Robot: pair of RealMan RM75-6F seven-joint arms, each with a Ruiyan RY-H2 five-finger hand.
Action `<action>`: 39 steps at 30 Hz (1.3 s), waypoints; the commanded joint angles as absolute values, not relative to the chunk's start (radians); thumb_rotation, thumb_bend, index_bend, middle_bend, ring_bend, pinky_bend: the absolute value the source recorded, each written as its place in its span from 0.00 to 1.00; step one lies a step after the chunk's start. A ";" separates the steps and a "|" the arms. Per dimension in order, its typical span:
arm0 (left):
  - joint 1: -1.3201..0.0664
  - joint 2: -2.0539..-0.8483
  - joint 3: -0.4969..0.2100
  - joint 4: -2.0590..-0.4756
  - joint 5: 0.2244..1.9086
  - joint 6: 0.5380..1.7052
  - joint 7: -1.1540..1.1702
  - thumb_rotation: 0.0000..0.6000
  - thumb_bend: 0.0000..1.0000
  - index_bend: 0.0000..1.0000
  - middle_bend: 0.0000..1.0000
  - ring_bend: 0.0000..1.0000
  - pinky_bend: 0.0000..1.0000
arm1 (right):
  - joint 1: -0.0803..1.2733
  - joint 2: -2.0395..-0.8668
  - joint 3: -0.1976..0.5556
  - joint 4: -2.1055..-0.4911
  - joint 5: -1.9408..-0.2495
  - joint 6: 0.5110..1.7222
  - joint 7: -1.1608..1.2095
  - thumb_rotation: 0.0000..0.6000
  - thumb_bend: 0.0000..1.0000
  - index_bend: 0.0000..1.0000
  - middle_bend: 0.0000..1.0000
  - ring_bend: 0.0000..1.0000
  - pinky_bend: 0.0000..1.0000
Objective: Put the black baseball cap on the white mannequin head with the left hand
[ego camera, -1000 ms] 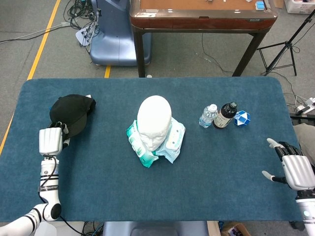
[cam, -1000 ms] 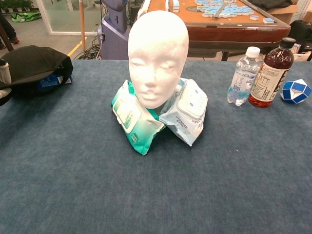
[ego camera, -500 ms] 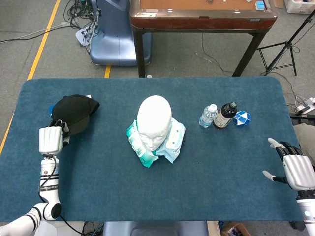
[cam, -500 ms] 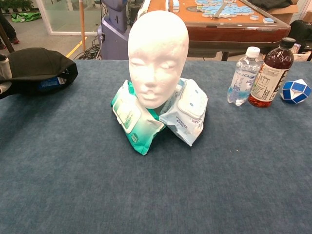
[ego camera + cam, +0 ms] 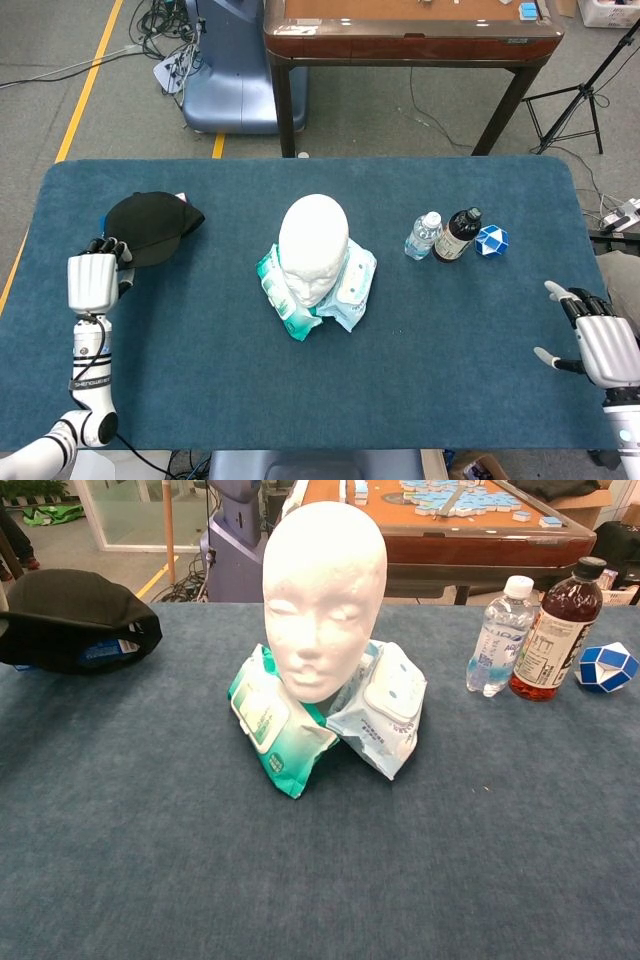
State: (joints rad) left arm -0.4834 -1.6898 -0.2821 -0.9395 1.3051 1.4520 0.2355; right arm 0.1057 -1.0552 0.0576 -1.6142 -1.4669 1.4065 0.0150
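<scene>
Black baseball cap (image 5: 150, 227) is held at its near edge by the left robot hand (image 5: 92, 278), at the far left of the bench (image 5: 450, 340), well apart from the white mannequin head (image 5: 313, 247) propped on wipe packs (image 5: 340, 290). The grasp-and-lift step appears to be in hand; next, the cap needs carrying leftward, clear of the box beneath it. The right robot hand (image 5: 598, 340) rests idle, fingers spread.

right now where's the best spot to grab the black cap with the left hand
Probably the near-left edge of the black cap, coming from the left hand side. That edge lies closest to the fingers, and the crown bulges away toward the mannequin head.
</scene>
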 commanded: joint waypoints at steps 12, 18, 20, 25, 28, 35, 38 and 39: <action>-0.433 -1.570 -0.273 -1.096 1.386 1.591 0.248 1.00 0.43 0.74 0.52 0.39 0.68 | 0.105 -1.059 0.056 -1.618 -1.469 1.409 0.004 1.00 0.00 0.15 0.28 0.17 0.22; -0.415 -1.525 -0.279 -1.166 1.433 1.671 0.246 1.00 0.42 0.75 0.54 0.40 0.68 | 0.103 -1.059 0.056 -1.618 -1.472 1.413 0.003 1.00 0.00 0.15 0.28 0.17 0.22; -0.411 -1.514 -0.285 -1.187 1.448 1.699 0.242 1.00 0.42 0.75 0.55 0.41 0.68 | 0.103 -1.059 0.055 -1.619 -1.474 1.414 0.003 1.00 0.00 0.15 0.28 0.17 0.22; -0.415 -1.502 -0.319 -1.217 1.480 1.769 0.215 1.00 0.42 0.76 0.58 0.43 0.69 | 0.101 -1.058 0.054 -1.619 -1.477 1.416 0.003 1.00 0.00 0.15 0.28 0.17 0.22; -0.425 -1.498 -0.347 -1.232 1.493 1.805 0.197 1.00 0.42 0.76 0.61 0.45 0.70 | 0.101 -1.058 0.055 -1.619 -1.476 1.417 0.006 1.00 0.00 0.15 0.28 0.17 0.22; -0.463 -1.488 -0.387 -1.325 1.564 1.874 0.211 1.00 0.42 0.78 0.65 0.48 0.72 | 0.101 -1.056 0.056 -1.619 -1.474 1.416 0.010 1.00 0.00 0.15 0.28 0.17 0.22; -0.486 -1.493 -0.393 -1.375 1.608 1.894 0.243 1.00 0.42 0.78 0.67 0.49 0.72 | 0.100 -1.054 0.056 -1.619 -1.473 1.416 0.013 1.00 0.00 0.15 0.28 0.17 0.22; -0.494 -1.497 -0.394 -1.390 1.622 1.898 0.252 1.00 0.42 0.78 0.67 0.49 0.73 | 0.100 -1.054 0.056 -1.618 -1.474 1.417 0.015 1.00 0.00 0.15 0.28 0.17 0.22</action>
State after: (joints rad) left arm -0.4765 -1.4930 -0.3877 -1.3634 1.5971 1.8832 0.2350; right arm 0.1003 -1.0541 0.0564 -1.6186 -1.4737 1.4164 0.0146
